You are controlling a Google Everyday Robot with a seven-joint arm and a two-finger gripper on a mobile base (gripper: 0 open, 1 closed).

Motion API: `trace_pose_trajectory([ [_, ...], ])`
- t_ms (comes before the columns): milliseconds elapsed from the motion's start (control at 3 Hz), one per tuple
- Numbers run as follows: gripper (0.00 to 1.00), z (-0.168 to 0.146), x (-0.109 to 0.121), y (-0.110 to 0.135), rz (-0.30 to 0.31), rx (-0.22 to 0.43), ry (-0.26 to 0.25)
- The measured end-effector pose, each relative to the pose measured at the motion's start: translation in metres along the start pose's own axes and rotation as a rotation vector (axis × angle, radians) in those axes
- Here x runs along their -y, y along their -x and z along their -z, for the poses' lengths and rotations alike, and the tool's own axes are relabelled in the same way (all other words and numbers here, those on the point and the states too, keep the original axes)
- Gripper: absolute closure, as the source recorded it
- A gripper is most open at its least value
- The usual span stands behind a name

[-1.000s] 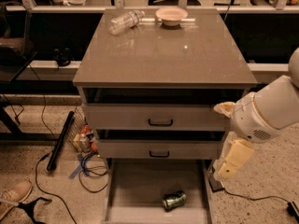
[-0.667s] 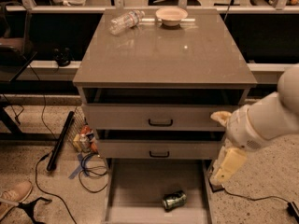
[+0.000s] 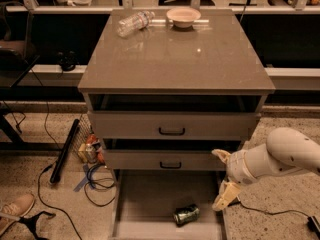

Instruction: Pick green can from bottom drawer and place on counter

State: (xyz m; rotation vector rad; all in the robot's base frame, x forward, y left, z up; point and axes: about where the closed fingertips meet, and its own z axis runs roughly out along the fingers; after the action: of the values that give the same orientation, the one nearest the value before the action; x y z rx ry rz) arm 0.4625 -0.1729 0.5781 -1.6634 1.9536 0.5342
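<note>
the green can point(image 3: 186, 214) is laid on its side in the bottom drawer point(image 3: 145, 194), long axis across the frame, just lower left of the gripper point(image 3: 222, 177); jaws are spread, empty.

Toppled clear bottle point(image 3: 134, 22) near a pale bowl point(image 3: 183, 16); tan shoe point(image 3: 15, 210), black cables point(image 3: 96, 183).

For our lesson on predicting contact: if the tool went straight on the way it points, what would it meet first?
Probably nothing at once: the open tool, right of the bottom drawer, points mostly down and to the left, into it, above the green can. Depth is unclear.
</note>
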Motion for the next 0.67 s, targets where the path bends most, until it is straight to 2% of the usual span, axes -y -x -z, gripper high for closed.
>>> trace_pose_trajectory([
  [333, 0.0, -0.003, 0.001, -0.002, 0.006, -0.007, -0.001],
  [667, 0.0, -0.041, 0.009, -0.028, 0.054, -0.065, 0.01],
])
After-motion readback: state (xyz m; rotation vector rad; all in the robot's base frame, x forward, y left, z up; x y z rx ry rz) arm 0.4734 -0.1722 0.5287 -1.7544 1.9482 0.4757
